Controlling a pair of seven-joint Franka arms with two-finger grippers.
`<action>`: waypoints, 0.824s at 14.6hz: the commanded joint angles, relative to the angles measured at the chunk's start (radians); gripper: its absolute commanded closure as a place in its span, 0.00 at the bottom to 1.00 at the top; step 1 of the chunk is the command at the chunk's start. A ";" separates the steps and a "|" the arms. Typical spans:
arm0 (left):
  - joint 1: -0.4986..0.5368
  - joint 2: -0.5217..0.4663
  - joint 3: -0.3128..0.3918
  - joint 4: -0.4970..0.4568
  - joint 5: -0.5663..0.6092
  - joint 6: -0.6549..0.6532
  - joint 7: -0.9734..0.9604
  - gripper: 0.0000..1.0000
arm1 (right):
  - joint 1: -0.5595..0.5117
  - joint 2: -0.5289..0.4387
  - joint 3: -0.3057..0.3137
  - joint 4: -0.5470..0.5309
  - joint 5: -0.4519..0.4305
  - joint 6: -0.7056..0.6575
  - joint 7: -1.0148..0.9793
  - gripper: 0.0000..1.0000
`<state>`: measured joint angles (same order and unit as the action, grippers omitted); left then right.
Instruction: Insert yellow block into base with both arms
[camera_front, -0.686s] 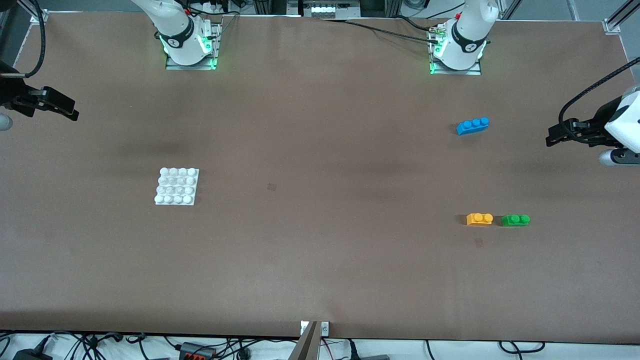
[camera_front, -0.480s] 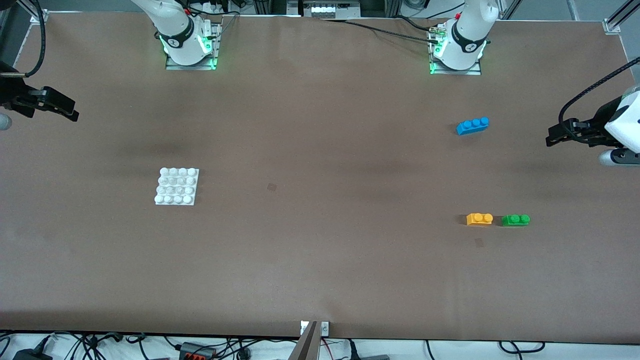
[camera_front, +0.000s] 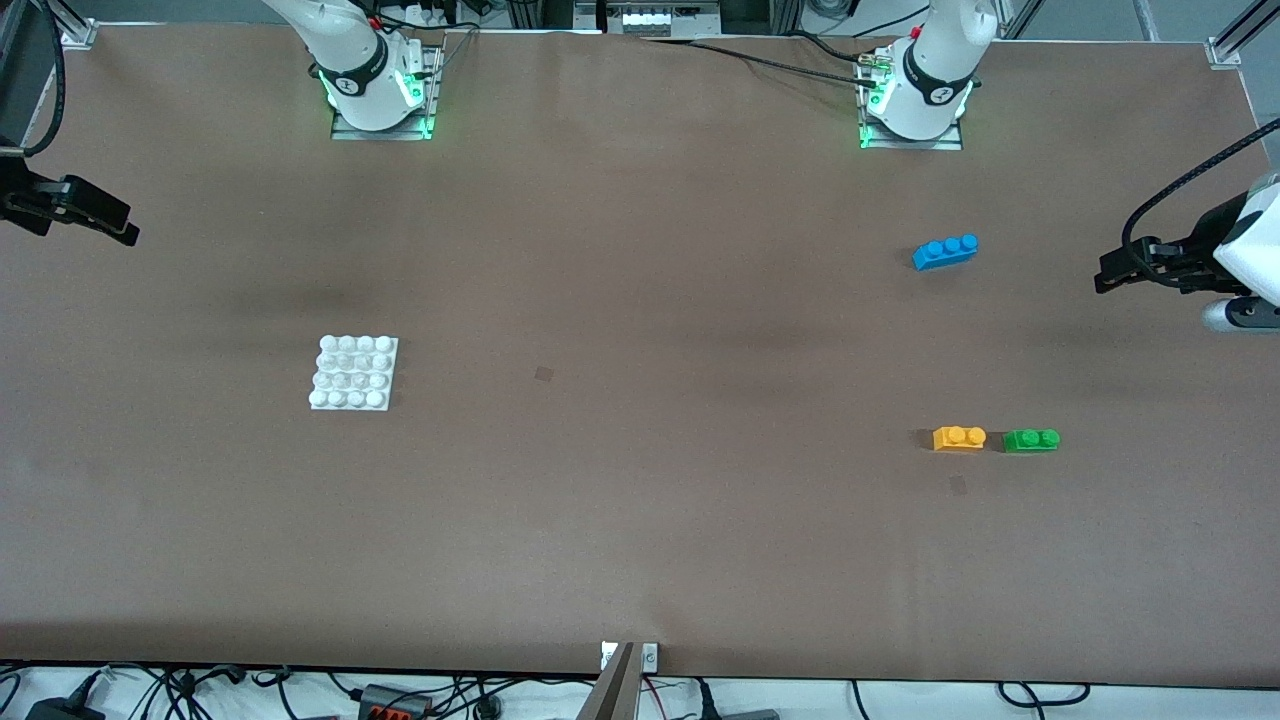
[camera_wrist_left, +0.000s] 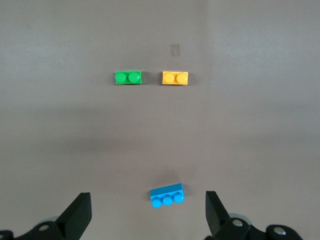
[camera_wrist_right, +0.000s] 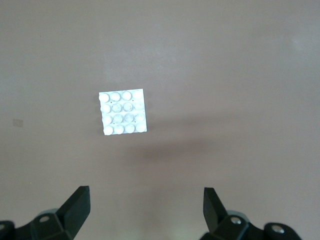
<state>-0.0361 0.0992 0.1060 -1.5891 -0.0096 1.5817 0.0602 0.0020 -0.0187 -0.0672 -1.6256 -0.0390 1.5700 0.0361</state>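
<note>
The yellow block lies on the brown table toward the left arm's end, beside a green two-stud brick; it also shows in the left wrist view. The white base lies flat toward the right arm's end and shows in the right wrist view. My left gripper is open and empty, up in the air at the table's edge at its own end. My right gripper is open and empty, up over the table's edge at its end. Both are far from the bricks and the base.
A blue three-stud brick lies farther from the front camera than the yellow block, also in the left wrist view. The arm bases stand along the table's back edge. Cables hang along the front edge.
My right gripper has drawn back a little toward the table's edge at its end. My left gripper has hardly moved. The bricks and base have not moved.
</note>
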 joint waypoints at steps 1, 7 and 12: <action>0.002 0.005 0.005 0.020 -0.021 -0.019 0.009 0.00 | -0.004 0.005 0.001 0.013 0.008 -0.010 0.015 0.00; 0.002 0.005 0.005 0.020 -0.021 -0.019 0.009 0.00 | 0.003 0.013 0.004 0.001 -0.007 -0.036 0.031 0.00; 0.004 0.005 0.004 0.020 -0.021 -0.019 0.009 0.00 | 0.009 0.019 0.010 -0.049 0.001 -0.080 0.031 0.00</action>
<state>-0.0358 0.0992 0.1061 -1.5891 -0.0096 1.5817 0.0602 0.0032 0.0018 -0.0656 -1.6404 -0.0373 1.5051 0.0479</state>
